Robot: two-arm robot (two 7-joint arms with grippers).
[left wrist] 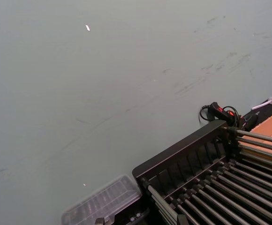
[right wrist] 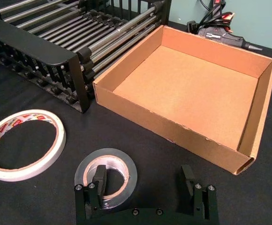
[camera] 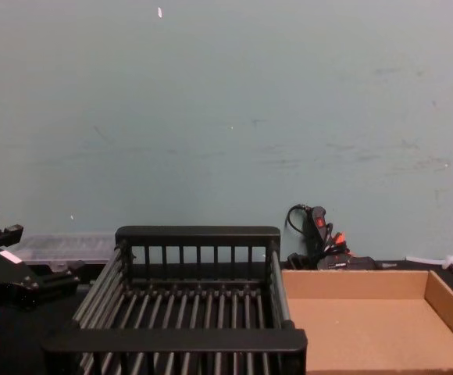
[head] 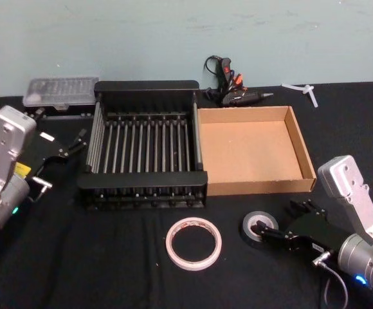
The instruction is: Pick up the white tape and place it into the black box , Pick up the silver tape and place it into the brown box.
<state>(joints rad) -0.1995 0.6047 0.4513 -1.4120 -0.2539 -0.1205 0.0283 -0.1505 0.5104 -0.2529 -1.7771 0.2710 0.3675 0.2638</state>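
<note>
From the head view we see the black box [head: 143, 148] sitting toward the far middle of the black tabletop [head: 109, 257], with the brown box [head: 254, 149] touching its right side. The white tape [head: 193, 243] lies flat near the front edge, in front of the black box's right corner, and the silver tape [head: 260, 226] lies flat just to its right, in front of the brown box. Our right end effector [head: 270, 230] is low at the silver tape, reaching in from the front right corner. Our left end effector [head: 77, 143] hangs near the left edge, beside the black box's left wall, and its fingers are spread wide. A clear case [head: 61, 92] and a glue gun [head: 228, 87] lie along the far edge. In the left wrist view we look past the black box's far rim [left wrist: 183, 150] to the wall, with the clear case [left wrist: 103, 201] nearby. In the right wrist view the right end effector [right wrist: 145, 185] is spread wide, one finger [right wrist: 98, 180] down inside the silver tape's [right wrist: 122, 164] core and the other outside the roll on the tabletop; the white tape [right wrist: 23, 145] lies beside it, apart. In the chest view the black box [camera: 195, 312] and brown box [camera: 367, 328] stand side by side, the left end effector [camera: 43, 285] at the lower left.
</note>
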